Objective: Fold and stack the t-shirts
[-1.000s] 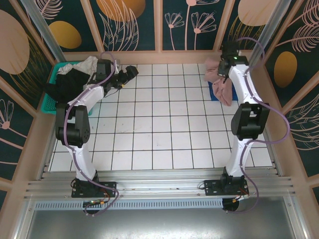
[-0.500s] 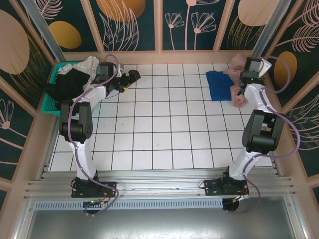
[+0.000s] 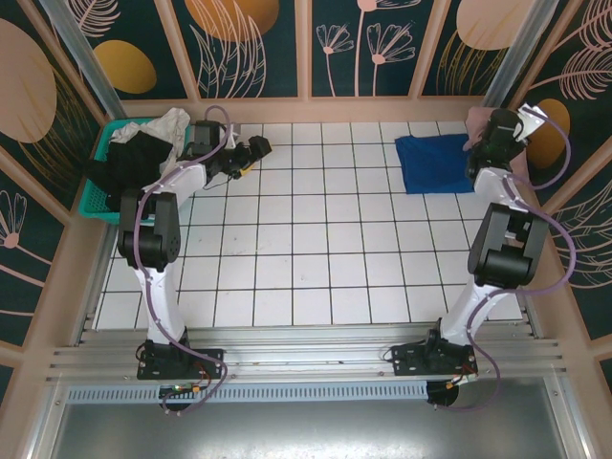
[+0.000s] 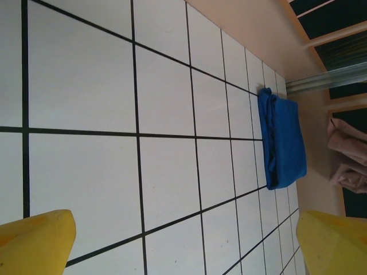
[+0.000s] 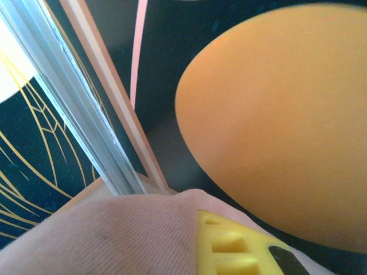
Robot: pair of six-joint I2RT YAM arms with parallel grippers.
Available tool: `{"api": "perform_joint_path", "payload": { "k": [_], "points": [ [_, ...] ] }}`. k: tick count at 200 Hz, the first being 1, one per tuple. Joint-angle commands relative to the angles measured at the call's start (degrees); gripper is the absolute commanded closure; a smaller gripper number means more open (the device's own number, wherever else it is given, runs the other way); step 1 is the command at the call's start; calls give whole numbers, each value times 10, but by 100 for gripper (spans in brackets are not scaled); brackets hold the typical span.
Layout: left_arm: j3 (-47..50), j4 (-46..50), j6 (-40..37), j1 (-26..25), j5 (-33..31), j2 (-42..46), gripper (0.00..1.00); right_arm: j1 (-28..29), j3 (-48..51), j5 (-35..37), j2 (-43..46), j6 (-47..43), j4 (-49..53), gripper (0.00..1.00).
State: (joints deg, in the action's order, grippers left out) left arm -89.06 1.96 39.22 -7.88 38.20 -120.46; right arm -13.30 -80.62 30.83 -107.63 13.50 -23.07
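Teal basket (image 3: 96, 199) at far left holds the black tee (image 3: 129, 167) and white tee (image 3: 170, 124), not yet folded. Beside it the left gripper (image 3: 254, 150) hangs over bare tiles, fingers spread wide, empty. The blue tee (image 3: 430, 163) lies folded far right. Past it the right gripper (image 3: 486, 134) is clamped on the bunched pink tee (image 5: 103, 235), raised by the corner post. Pink is probably the step in hand: next lay it flat, fold it, stack it on blue.

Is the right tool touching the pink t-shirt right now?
Touching. The right wrist view shows the pink t-shirt lying directly against the right tool's yellow finger, its cloth edge overlapping the finger with no gap.
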Motion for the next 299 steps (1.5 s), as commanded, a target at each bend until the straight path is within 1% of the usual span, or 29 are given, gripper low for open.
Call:
{"api": "perform_joint_path", "payload": {
  "k": [1,12,21,31,51,63,89,96,113,128,141,162,170,178,185,192,208,231,249,262,280,299],
  "points": [
    [-24,-1,-3,0,20,-21,2,10,-76,15,-63,-39,-49,100],
    [-27,2,-5,0,21,-22,2,10,-116,26,-98,-38,-31,100],
    [-25,4,-8,0,20,-20,2,10,-135,17,-117,-39,-31,100],
    [-23,5,-10,0,16,-19,2,11,-155,17,-137,-27,-6,100],
    [-21,8,-14,0,13,-20,2,16,-162,16,-143,-6,8,100],
    [-21,8,-13,0,16,-25,2,18,-188,25,-148,6,40,100],
    [-28,6,-10,0,25,-35,2,32,-275,103,-182,-13,76,100],
    [-29,5,-9,0,27,-37,2,34,-293,126,-191,-19,71,100],
    [-31,6,-10,0,28,-38,2,39,-322,148,-204,-11,78,100],
    [-27,7,-15,0,26,-35,2,46,-323,140,-208,-1,98,100],
    [-18,4,-16,0,26,-32,2,60,-285,139,-202,-4,96,100],
    [7,-14,-13,0,29,-28,2,79,-205,96,-186,10,110,100],
    [14,-18,-14,0,32,-29,2,84,-187,56,-183,15,129,100],
    [20,-21,-12,0,34,-29,2,86,-180,1,-185,18,152,100],
    [25,-22,-14,0,34,-29,2,89,-182,-47,-190,13,178,100],
    [30,-24,-14,0,36,-28,2,92,-192,-75,-198,3,209,100],
    [38,-24,-20,0,34,-24,2,97,-214,-98,-213,-15,267,100],
    [44,-25,-24,0,33,-21,2,100,-214,-129,-216,-44,287,100],
    [45,-25,-24,0,35,-21,2,99,-234,-129,-217,-66,313,100],
    [44,-22,-26,0,35,-20,2,96,-275,-131,-220,-84,351,100],
    [42,-19,-28,-1,34,-20,2,98,-359,-141,-233,-107,433,100],
    [47,-24,-27,0,33,-17,2,106,-395,-159,-244,-137,486,100]
  ]
}}
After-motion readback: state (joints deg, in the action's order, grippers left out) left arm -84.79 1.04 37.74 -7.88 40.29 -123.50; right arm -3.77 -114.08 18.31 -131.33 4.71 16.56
